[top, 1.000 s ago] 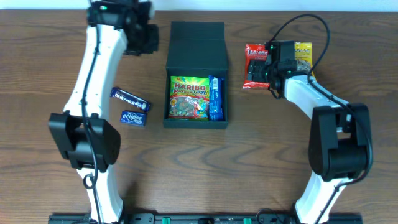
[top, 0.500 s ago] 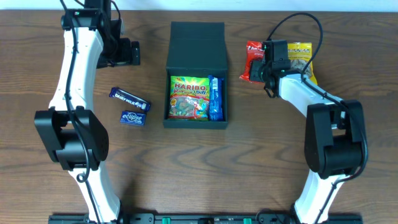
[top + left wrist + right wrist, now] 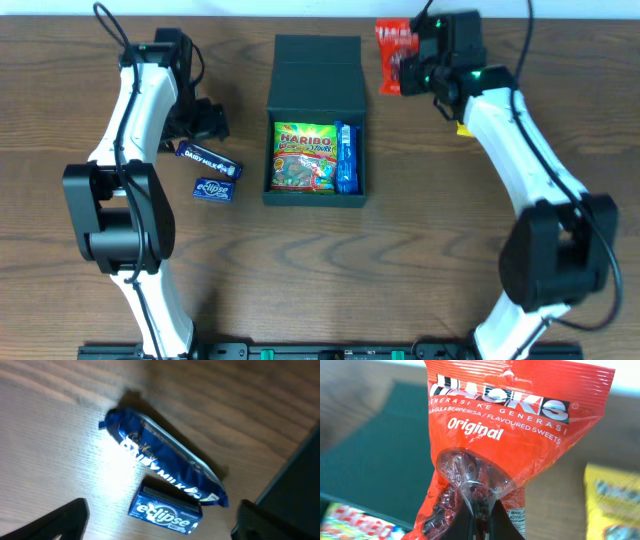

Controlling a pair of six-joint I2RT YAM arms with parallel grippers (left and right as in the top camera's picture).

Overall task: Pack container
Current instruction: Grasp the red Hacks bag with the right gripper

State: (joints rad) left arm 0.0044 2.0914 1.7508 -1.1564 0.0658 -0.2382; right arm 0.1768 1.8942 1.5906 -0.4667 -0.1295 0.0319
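The right gripper [image 3: 412,72] had lifted the red Hacks packet [image 3: 510,435] off the surface [image 3: 450,250]. Its jaws were pinched shut on the packet's lower edge. The yellow packet [image 3: 615,495] was left behind to its right. The container lay just left of that gripper and below it.

The left gripper [image 3: 207,122] had dropped over the Dairy Milk bar [image 3: 165,470], spread wide and empty.

A drop-in looked likely next. The container's long axis ran away from the robot, with the flap lid open at the far end.
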